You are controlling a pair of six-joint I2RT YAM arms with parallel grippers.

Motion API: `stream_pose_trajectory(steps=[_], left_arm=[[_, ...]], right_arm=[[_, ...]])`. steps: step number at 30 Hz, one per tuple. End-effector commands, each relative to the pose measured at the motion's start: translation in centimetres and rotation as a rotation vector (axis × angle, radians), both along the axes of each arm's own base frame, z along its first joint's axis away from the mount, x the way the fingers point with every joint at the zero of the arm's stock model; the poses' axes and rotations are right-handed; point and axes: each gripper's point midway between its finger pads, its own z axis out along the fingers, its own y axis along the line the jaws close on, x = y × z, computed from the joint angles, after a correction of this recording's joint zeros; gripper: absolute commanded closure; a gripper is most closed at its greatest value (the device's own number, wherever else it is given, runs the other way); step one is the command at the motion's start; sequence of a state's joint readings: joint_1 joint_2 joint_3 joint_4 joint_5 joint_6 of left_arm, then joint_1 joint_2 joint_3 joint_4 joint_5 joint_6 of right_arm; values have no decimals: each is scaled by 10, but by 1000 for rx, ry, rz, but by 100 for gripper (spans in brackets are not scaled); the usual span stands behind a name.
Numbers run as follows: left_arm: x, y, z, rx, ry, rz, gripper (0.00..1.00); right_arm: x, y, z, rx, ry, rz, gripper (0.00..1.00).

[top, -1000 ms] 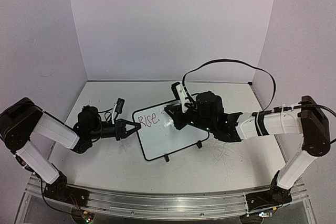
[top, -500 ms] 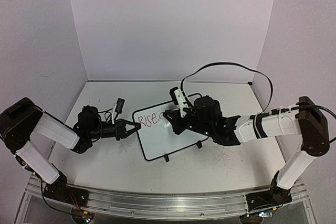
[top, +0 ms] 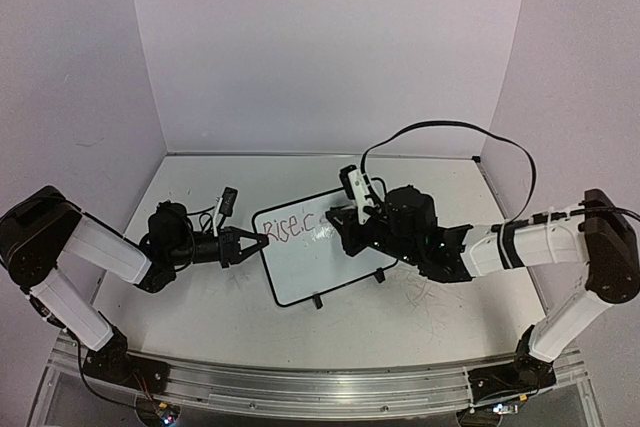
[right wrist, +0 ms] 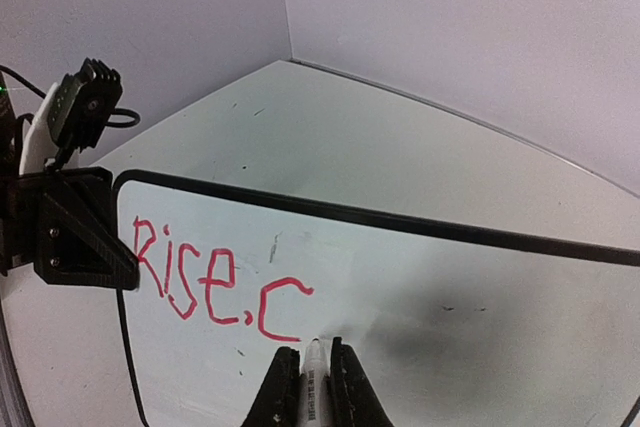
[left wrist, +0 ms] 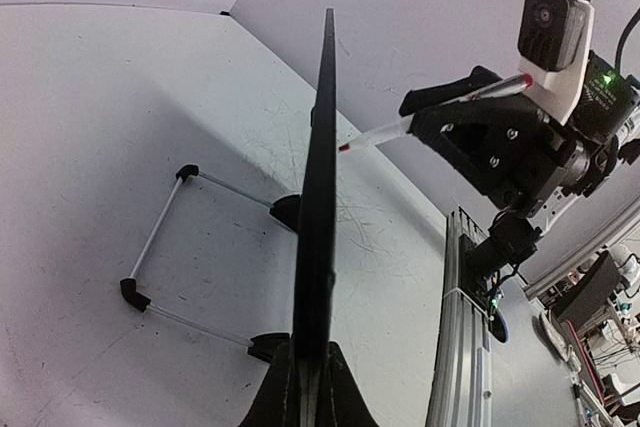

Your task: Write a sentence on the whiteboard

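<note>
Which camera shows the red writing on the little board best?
The right wrist camera. It faces the red writing, large enough to read "Rise" then "c". The top camera shows it small and hard to read. The left wrist camera sees the board edge-on, so no writing shows.

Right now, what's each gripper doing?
Left gripper: fingers closed on the whiteboard edge.
Right gripper: fingers closed on the marker.
</note>
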State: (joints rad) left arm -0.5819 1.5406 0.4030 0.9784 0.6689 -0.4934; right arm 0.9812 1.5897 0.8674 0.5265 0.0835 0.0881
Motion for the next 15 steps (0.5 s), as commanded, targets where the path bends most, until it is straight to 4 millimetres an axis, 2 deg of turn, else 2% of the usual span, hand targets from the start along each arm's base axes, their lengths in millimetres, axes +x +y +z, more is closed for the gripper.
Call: stream_pose_trajectory(steps=[1, 5, 15], left_arm=[[-1, 1, -3, 7, -12, 6, 100], [0, 0, -4, 9, -9, 2, 100], [-1, 1, -4, 5, -1, 5, 100]], right_arm=[[-17, 8, 57, 123, -121, 125, 100], [-12, 11, 42, 88, -116, 115, 100], [-10, 15, 22, 57, -73, 117, 100]])
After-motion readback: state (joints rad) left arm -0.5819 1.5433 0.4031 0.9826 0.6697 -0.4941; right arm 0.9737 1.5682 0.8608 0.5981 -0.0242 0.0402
